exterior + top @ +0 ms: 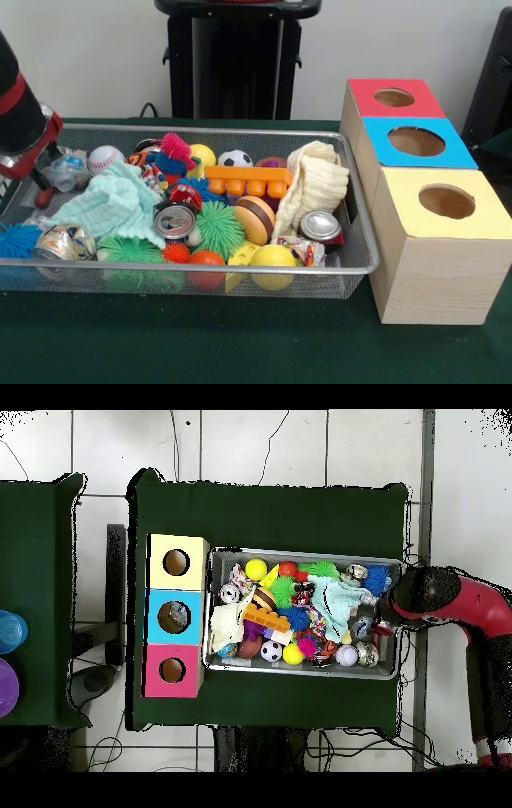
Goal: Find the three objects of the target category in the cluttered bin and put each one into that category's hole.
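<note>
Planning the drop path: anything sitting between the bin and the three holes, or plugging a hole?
Nothing visible. The box stands just outside the bin, touching or nearly touching its end wall. The red hole, blue hole and yellow hole all look open on top. Objects have to clear the bin's rim and the higher box tops.

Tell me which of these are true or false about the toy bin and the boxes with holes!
1. The yellow box is nearest the front-view camera. True.
2. The baseball sits in the blue box. False: it lies in the wire bin.
3. The cream knitted cloth lies at the bin end beside the boxes. True.
4. The red box has two holes. False: one round hole.
5. The arm reaches over the boxes. False: it is at the bin's opposite end.
</note>
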Controlling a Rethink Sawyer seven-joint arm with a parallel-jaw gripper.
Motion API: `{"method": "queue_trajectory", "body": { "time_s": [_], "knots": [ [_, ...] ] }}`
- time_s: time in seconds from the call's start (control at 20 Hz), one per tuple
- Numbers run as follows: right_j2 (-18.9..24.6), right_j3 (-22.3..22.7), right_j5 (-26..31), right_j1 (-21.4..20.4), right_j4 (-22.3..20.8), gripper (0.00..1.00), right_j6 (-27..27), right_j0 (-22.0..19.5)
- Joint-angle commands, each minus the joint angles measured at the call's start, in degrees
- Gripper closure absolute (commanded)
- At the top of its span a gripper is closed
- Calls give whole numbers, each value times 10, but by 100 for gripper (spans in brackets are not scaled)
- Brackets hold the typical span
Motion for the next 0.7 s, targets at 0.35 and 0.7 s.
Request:
{"method": "queue_trajectory", "body": {
  "time_s": [0.35, 0.7],
  "knots": [
    [32, 169, 13, -159, 91, 100, 37, 35],
    [44, 236, -108, -164, 180, 100, 134, 57]
  ]
}}
